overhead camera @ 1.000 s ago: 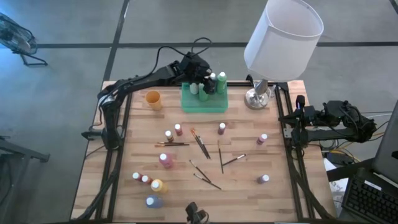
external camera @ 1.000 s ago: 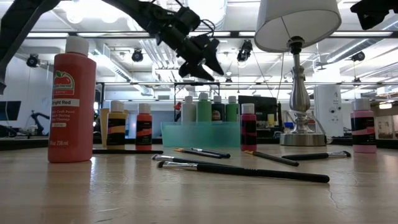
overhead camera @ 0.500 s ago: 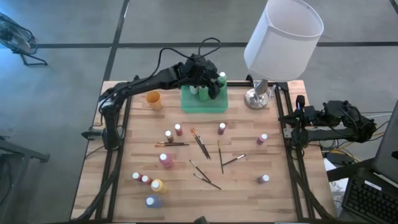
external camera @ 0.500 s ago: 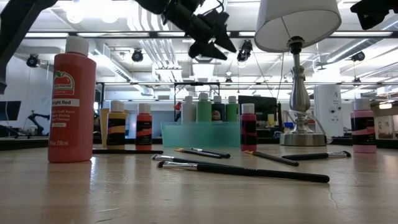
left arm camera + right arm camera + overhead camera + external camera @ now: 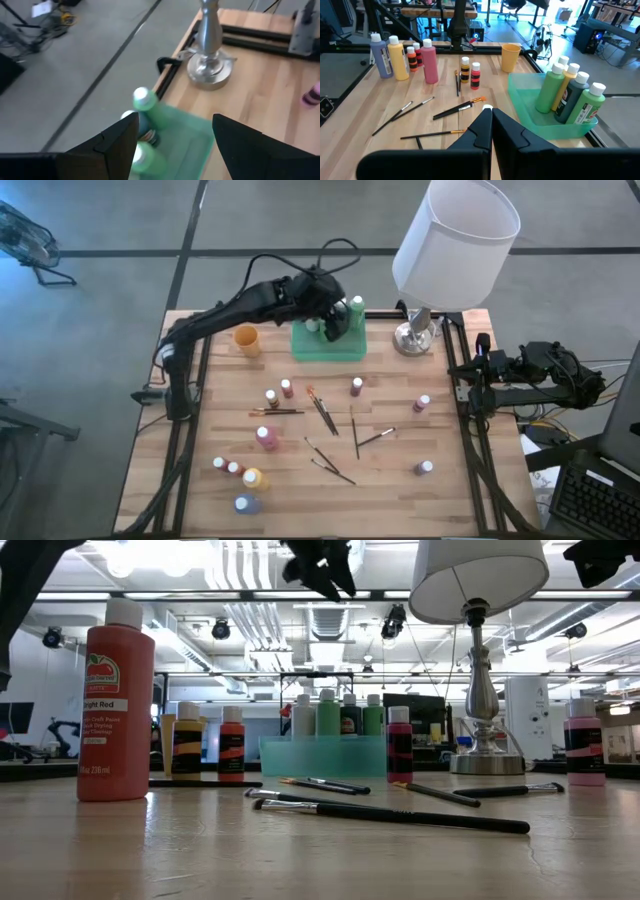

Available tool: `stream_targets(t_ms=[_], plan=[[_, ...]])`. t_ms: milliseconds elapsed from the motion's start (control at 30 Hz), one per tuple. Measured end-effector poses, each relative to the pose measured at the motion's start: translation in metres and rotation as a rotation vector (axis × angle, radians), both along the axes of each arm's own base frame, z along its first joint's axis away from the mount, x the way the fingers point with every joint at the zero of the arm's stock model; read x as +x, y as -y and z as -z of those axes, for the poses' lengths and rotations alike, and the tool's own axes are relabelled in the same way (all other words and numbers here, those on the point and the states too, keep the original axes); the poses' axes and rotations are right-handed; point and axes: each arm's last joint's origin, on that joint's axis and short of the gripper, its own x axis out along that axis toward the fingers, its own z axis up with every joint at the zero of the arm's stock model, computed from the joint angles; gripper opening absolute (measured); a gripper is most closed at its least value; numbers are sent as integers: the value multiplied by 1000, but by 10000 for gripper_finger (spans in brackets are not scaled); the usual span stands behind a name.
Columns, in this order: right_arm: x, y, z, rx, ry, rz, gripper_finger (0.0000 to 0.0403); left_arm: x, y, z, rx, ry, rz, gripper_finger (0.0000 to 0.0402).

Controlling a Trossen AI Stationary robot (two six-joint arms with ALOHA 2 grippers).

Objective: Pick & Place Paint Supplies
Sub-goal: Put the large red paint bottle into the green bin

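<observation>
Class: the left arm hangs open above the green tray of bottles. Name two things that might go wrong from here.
The left gripper, open, hangs over the tray; coming down, it may tip the upright green bottles. The lamp stands close beside the tray, so a swing that way might hit it.

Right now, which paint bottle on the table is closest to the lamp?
The pink bottle with the pale cap, standing alone on the table's right side just below the lamp base. The other loose bottles stand farther left or lower down.

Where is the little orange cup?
In the high view, the small orange plastic cup stands near the table's far left side, just left of the green rectangular tray holding bottles.
</observation>
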Motion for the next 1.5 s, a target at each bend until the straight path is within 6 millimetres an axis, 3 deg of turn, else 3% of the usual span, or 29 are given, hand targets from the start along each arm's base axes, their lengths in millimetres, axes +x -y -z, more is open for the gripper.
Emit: stream_targets(t_ms=[200, 600, 1200, 1500], plan=[[0, 0, 0, 0, 0, 0, 8, -14, 20, -13, -22, -76, 4, 259], [0, 0, 0, 0, 0, 0, 8, -47, 61, -18, -82, -190, -72, 259], [0, 0, 0, 0, 0, 0, 8, -110, 150, -43, -2, -143, -118, 259], [0, 0, 0, 0, 0, 0, 8, -122, 192, -46, -27, -96, 1, 259]])
